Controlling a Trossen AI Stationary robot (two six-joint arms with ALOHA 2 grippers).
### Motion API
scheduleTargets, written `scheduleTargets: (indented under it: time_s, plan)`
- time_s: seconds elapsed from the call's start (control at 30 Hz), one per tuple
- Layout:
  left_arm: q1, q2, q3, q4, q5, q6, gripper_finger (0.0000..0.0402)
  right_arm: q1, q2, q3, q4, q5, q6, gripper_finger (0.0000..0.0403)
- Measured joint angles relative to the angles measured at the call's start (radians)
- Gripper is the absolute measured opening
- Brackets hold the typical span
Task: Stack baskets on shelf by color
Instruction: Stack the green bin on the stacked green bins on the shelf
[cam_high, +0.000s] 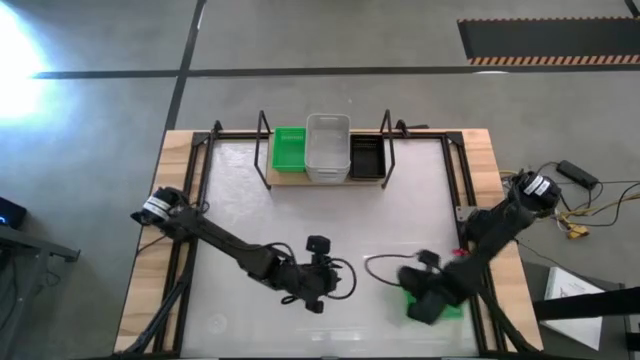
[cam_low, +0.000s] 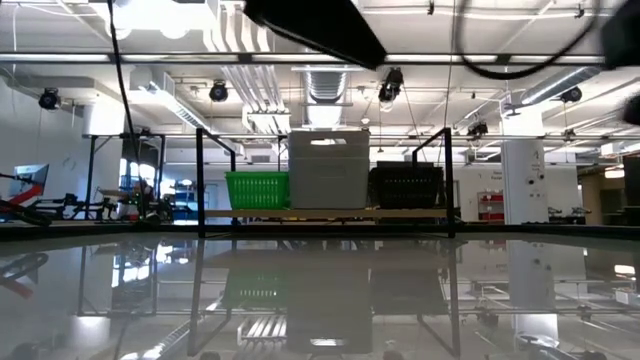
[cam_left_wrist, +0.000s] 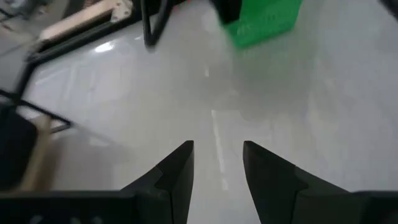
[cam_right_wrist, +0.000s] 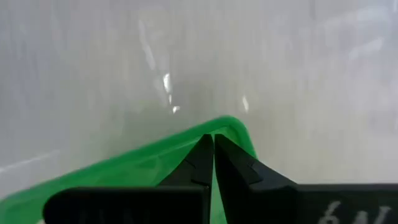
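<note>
no readable writing on green basket (cam_right_wrist: 155, 165).

two dark multi-joint robot arms, white-labelled silver joint cylinder near each base, looping black cables, left gripper (cam_left_wrist: 217, 163) and right gripper (cam_right_wrist: 213, 155) with black wedge-shaped fingers

The white-topped table (cam_high: 320, 200) carries the shelf (cam_high: 326, 178) at its far edge. On the shelf's plank sit three baskets in a row: a green basket (cam_high: 289, 148) at one end, a translucent white stack (cam_high: 328, 147) in the middle, a black basket (cam_high: 366, 156) at the other end. Well apart from the shelf, a second green basket (cam_high: 436, 305) lies on the tabletop near the front edge.
</note>
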Motion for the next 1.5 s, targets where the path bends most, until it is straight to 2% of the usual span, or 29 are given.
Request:
scheduleTargets:
  time_s: [0.07,0.2,0.37,0.43,0.5,0.67,0.83,0.9,0.97,1.03,1.13,1.27,1.33,1.5]
  plan:
    - [-0.022,-0.013,0.0,-0.018,-0.044,-0.001,0.0123,-0.086,0.0,0.0,0.067,0.012,-0.169,0.0009]
    - [-0.069,-0.033,-0.002,-0.05,-0.119,-0.01,0.0123,-0.234,0.011,0.0,0.35,0.013,-0.544,0.0009]
    - [-0.124,-0.058,-0.002,-0.082,-0.196,-0.054,0.0123,-0.321,0.039,0.016,0.75,0.002,-0.972,0.0009]
    - [-0.141,-0.058,-0.005,-0.084,-0.199,-0.054,0.0123,-0.325,0.043,0.031,0.809,-0.001,-1.085,0.0009]
    - [-0.154,-0.058,-0.008,-0.085,-0.199,-0.056,0.0123,-0.321,0.037,0.052,0.777,0.036,-1.119,0.0009]
    - [-0.154,-0.043,-0.034,-0.043,-0.195,-0.131,0.0123,-0.237,-0.019,0.086,0.549,0.183,-0.991,0.0009]
    - [-0.113,-0.012,-0.105,0.189,-0.161,-0.097,0.0123,-0.049,-0.074,0.082,0.296,0.325,-0.683,0.0009]
    - [-0.073,0.0,-0.118,0.251,-0.053,-0.096,0.0123,0.047,-0.082,0.081,0.217,0.4,-0.531,0.0009]
    - [-0.031,0.01,-0.123,0.278,0.1,-0.076,0.0123,0.142,-0.083,0.08,0.165,0.483,-0.395,0.0009]
    - [0.004,0.031,-0.115,0.298,0.221,-0.027,0.0123,0.234,-0.071,0.08,0.135,0.601,-0.295,0.0009]
    - [0.043,0.065,-0.089,0.295,0.352,0.068,0.0123,0.343,-0.038,0.079,0.127,0.801,-0.2,0.0009]
    - [0.091,0.122,-0.029,0.301,0.569,0.133,0.0123,0.423,0.008,0.079,0.127,0.959,-0.121,0.0009]
    - [0.104,0.158,-0.003,0.291,0.624,0.179,0.0123,0.435,0.029,0.078,0.125,1.004,-0.097,0.0009]
    - [0.114,0.253,0.086,0.241,0.64,0.273,0.0123,0.426,0.062,0.077,0.122,1.02,-0.057,0.0009]
